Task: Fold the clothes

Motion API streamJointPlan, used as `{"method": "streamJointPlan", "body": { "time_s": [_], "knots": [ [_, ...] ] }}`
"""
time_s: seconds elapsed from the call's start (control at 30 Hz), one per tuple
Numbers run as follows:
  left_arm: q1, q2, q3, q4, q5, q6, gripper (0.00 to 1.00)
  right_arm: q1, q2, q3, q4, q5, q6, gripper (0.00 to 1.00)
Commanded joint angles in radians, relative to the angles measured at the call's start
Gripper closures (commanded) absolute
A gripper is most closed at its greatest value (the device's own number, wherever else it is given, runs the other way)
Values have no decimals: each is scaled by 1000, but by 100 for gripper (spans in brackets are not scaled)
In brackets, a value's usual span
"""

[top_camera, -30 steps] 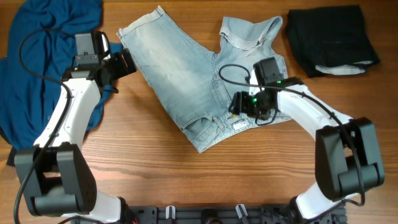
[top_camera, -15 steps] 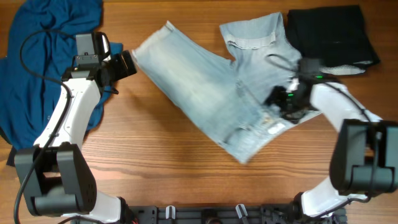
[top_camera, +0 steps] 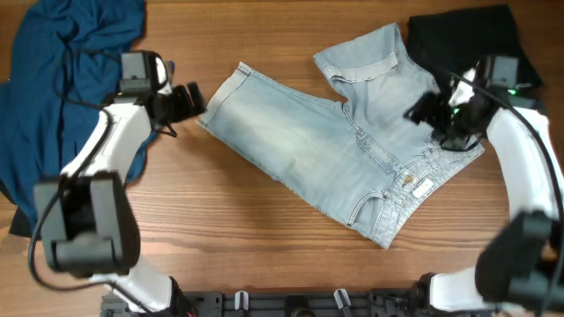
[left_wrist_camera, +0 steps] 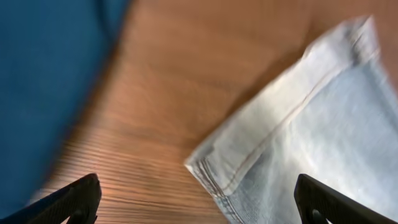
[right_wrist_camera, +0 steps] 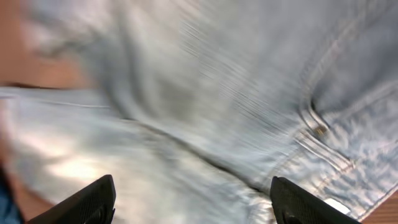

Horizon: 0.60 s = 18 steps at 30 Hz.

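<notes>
The clothes [top_camera: 326, 158] are pale-blue denim pants lying flat and slanted across the middle of the table, waistband toward the lower right. One hemmed leg end points up-left and the other up-right. My left gripper [top_camera: 194, 99] is open just left of the up-left hem. In the left wrist view the hem corner [left_wrist_camera: 208, 171] lies between the spread fingers of the left gripper [left_wrist_camera: 199, 205], untouched. My right gripper [top_camera: 423, 113] hovers open over the right side of the pants. The right wrist view is blurred, with denim [right_wrist_camera: 217, 93] under the wide-apart right gripper [right_wrist_camera: 196, 202].
A dark blue garment [top_camera: 62, 79] is heaped at the back left, close behind my left arm, and shows as a blue garment [left_wrist_camera: 43, 81] in the left wrist view. A folded black garment [top_camera: 467, 48] lies at the back right, touching the pants' upper leg. Bare wood runs along the front edge.
The pants have slid right and turned, dragged by my right gripper, which moved right and back and opened wider. My left gripper shifted slightly right toward the hem.
</notes>
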Motion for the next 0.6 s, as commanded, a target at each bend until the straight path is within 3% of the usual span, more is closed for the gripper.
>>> {"method": "streamJointPlan", "body": {
  "time_s": [0.0,0.17,0.37,0.5,0.57],
  "knots": [
    [-33,65,-3,-15,135,-28,2,10,-87,31,10,-18,-9,20],
    [-72,83,-3,13,130,-27,6,10,-86,29,-1,-16,-19,21],
    [-114,98,-3,42,87,-29,25,11,-86,29,8,-14,-21,23],
    [-144,126,-3,40,15,-62,27,11,-86,29,9,3,-21,24],
    [-155,143,-3,34,3,-62,35,11,-86,29,14,4,-21,24]
  ]
}}
